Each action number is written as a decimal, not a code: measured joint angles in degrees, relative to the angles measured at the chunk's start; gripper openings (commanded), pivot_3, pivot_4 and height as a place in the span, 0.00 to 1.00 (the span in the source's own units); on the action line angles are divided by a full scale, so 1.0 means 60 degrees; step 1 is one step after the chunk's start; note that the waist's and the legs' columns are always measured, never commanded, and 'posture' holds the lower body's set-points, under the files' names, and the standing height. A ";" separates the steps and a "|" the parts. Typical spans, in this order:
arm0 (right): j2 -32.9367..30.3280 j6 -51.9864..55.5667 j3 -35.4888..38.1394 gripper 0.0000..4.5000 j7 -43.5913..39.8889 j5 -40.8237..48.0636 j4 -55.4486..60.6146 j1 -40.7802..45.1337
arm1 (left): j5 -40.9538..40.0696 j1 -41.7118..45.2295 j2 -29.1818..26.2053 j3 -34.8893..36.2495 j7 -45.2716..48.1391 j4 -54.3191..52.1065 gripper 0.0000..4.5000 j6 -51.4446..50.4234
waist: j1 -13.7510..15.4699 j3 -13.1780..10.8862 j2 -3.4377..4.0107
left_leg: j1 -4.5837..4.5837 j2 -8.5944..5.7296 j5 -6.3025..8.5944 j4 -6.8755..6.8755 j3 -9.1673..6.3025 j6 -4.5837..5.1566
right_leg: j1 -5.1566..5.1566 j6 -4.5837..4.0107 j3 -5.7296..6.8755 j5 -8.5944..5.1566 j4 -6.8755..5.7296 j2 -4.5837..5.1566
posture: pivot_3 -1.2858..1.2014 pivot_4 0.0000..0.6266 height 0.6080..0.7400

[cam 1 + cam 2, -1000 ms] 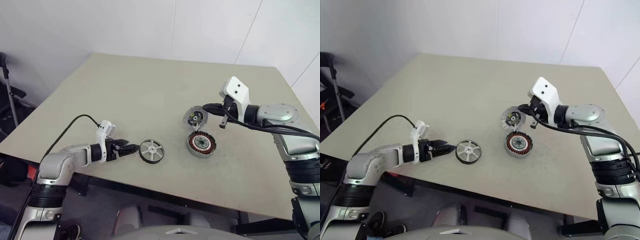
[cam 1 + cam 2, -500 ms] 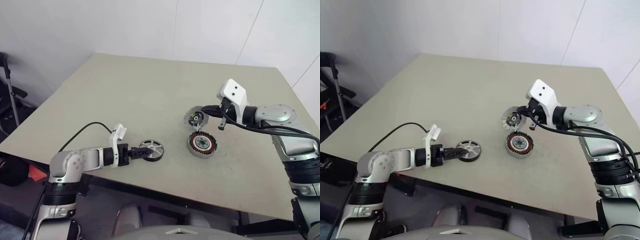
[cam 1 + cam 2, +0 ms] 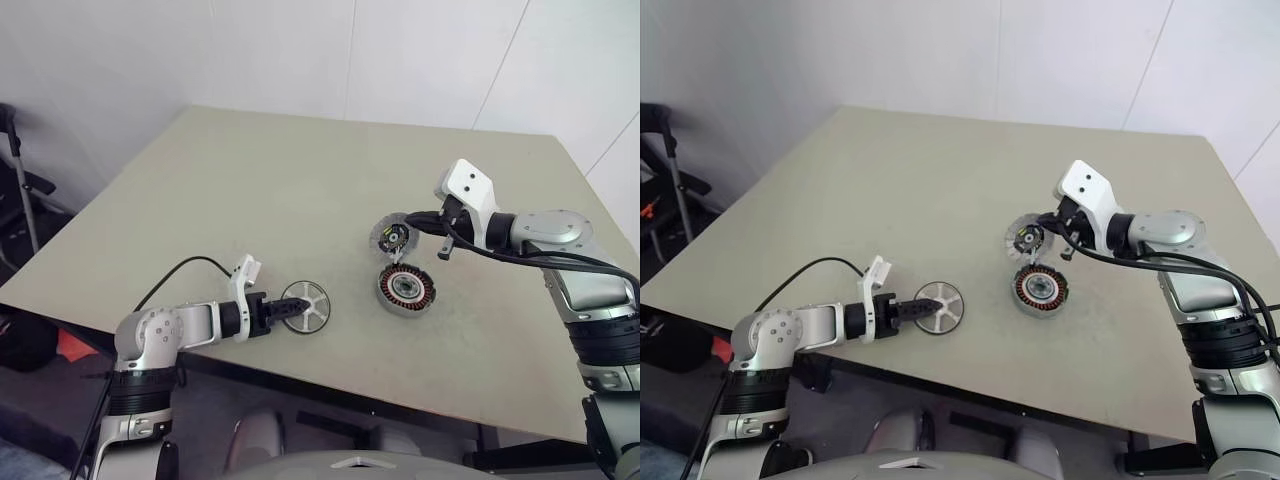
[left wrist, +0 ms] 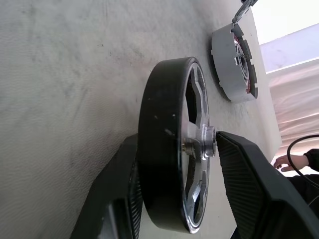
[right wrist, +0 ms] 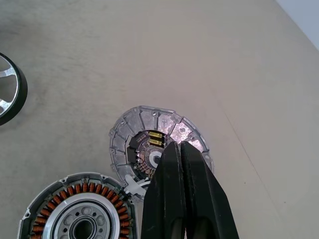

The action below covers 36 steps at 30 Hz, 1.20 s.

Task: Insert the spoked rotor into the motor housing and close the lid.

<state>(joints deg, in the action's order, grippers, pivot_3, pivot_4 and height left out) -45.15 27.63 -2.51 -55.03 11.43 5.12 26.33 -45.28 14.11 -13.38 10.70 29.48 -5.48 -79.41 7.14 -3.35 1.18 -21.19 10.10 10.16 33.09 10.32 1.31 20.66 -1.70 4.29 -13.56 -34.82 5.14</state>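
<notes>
The spoked rotor (image 3: 311, 302) is near the table's front edge, a silver wheel with a dark rim. My left gripper (image 3: 289, 311) is closing on it: in the left wrist view one finger (image 4: 117, 184) presses its underside and the other (image 4: 244, 169) meets the hub of the rotor (image 4: 167, 149). To the right, the motor housing (image 3: 405, 288) sits open with its copper windings showing. Its lid (image 3: 392, 236) stands tilted up just behind it. My right gripper (image 3: 413, 214) is shut, its tips against the top edge of the lid (image 5: 149, 127).
The beige table (image 3: 300, 170) has free room across its back and left. A black cable (image 3: 185, 270) loops from my left wrist. A dark metal frame (image 3: 15, 180) stands off the table's left side. A person's hand (image 4: 281, 162) is in the far background.
My left gripper slid right to the rotor, rolled at the wrist, and its fingers are closing around the wheel. The right arm, lid and housing stayed put.
</notes>
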 measured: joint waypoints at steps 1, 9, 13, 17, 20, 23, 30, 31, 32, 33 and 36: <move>0.0000 -0.0021 0.0000 0.00 0.0000 -0.0005 -0.0013 0.0002 | -0.0008 0.0000 -0.0014 -0.0007 0.0005 0.0000 0.49 0.0004 | -0.0001 0.0000 0.0000 | 0.0000 -0.0001 0.0001 0.0000 0.0000 0.0001 | 0.0000 0.0000 0.0000 0.0000 0.0000 0.0000 | 0.52 0.00 1.00; -0.0007 -0.0200 -0.0005 0.00 0.0026 -0.0230 -0.0339 0.0019 | -0.0053 0.0587 -0.0284 0.0037 0.0066 0.0537 0.26 0.0363 | -0.0021 -0.0001 -0.0002 | 0.0000 0.0000 -0.0002 0.0001 0.0001 -0.0002 | 0.0003 0.0002 -0.0001 -0.0001 0.0001 -0.0001 | 0.52 0.00 1.00; -0.0057 -0.0259 -0.0004 0.00 0.0026 -0.0334 -0.0404 0.0019 | -0.0013 0.0714 -0.0394 -0.0012 0.0205 0.0809 0.26 0.0579 | -0.0043 -0.0001 -0.0002 | -0.0002 0.0001 -0.0001 0.0001 0.0001 -0.0001 | 0.0007 0.0000 -0.0002 0.0000 -0.0002 -0.0001 | 0.52 0.00 1.00; -0.0450 -0.0465 -0.0026 0.00 0.0079 -0.0722 -0.0898 0.0027 | -0.0209 0.1607 0.0163 0.0667 -0.0130 0.1579 0.26 0.0641 | 0.0041 -0.0002 -0.0003 | -0.0021 -0.0005 -0.0002 0.0008 -0.0003 -0.0001 | 0.0007 -0.0001 0.0002 0.0001 -0.0003 0.0000 | 0.52 0.00 1.00; -0.0852 -0.0694 -0.0126 0.00 0.0327 -0.1330 -0.1589 0.0070 | -0.0860 0.2932 0.1001 0.1716 -0.0626 0.2512 0.26 0.0498 | 0.0093 -0.0007 -0.0011 | -0.0032 -0.0030 0.0000 0.0030 -0.0010 0.0013 | -0.0008 -0.0003 -0.0013 0.0002 0.0000 0.0006 | 0.52 0.00 1.00; -0.1059 -0.0805 -0.0164 0.00 0.0614 -0.1891 -0.2228 0.0135 | -0.1311 0.4058 0.1698 0.2328 -0.1104 0.3381 0.26 0.0259 | 0.0020 -0.0009 -0.0014 | -0.0034 -0.0054 0.0014 0.0036 -0.0007 0.0042 | -0.0005 -0.0001 -0.0037 0.0003 0.0001 0.0013 | 0.52 0.00 1.00; -0.1262 -0.0970 -0.0164 0.00 0.1204 -0.2655 -0.2792 0.0220 | -0.1416 0.4149 0.2298 0.1846 -0.1449 0.4199 0.26 -0.1057 | -0.0049 -0.0009 -0.0015 | -0.0154 -0.0041 -0.0001 0.0037 -0.0007 0.0082 | 0.0156 -0.0015 -0.0038 -0.0004 -0.0065 -0.0002 | 0.52 0.00 1.00; -0.1288 -0.0973 -0.0163 0.00 0.1300 -0.2708 -0.2861 0.0204 | -0.1414 0.4095 0.2182 0.1840 -0.1447 0.4210 0.26 -0.1216 | -0.0040 -0.0009 -0.0015 | -0.0155 -0.0041 0.0000 0.0037 -0.0007 0.0082 | 0.0158 -0.0019 -0.0036 -0.0006 -0.0067 -0.0002 | 0.52 0.00 1.00; -0.1342 -0.0977 -0.0162 0.00 0.1377 -0.2763 -0.2928 0.0171 | -0.1414 0.4039 0.2068 0.1849 -0.1443 0.4219 0.26 -0.1336 | -0.0027 -0.0009 -0.0015 | -0.0155 -0.0041 0.0000 0.0038 -0.0007 0.0083 | 0.0157 -0.0020 -0.0035 -0.0007 -0.0067 -0.0001 | 0.52 0.00 1.00; -0.1425 -0.0980 -0.0158 0.00 0.1498 -0.2865 -0.3024 0.0110 | -0.1414 0.3990 0.1943 0.1861 -0.1429 0.4239 0.26 -0.1492 | -0.0008 -0.0009 -0.0015 | -0.0155 -0.0042 0.0000 0.0040 -0.0007 0.0083 | 0.0152 -0.0020 -0.0032 -0.0007 -0.0066 0.0002 | 0.52 0.00 1.00; -0.1506 -0.0980 -0.0139 0.00 0.1702 -0.3036 -0.3249 0.0005 | -0.1411 0.3957 0.1788 0.1885 -0.1381 0.4302 0.26 -0.1740 | 0.0004 -0.0010 -0.0014 | -0.0147 -0.0043 0.0005 0.0064 -0.0007 0.0085 | 0.0120 -0.0019 -0.0028 -0.0007 -0.0063 0.0008 | 0.52 0.00 1.00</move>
<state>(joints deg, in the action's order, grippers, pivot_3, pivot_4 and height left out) -54.19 21.75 -3.34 -44.82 -6.78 -14.37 26.36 -53.75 37.85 -2.65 22.01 21.20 20.33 -89.84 7.17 -3.41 1.09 -22.08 9.84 10.20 33.48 10.28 1.81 21.38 -1.81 4.12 -13.60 -35.20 5.19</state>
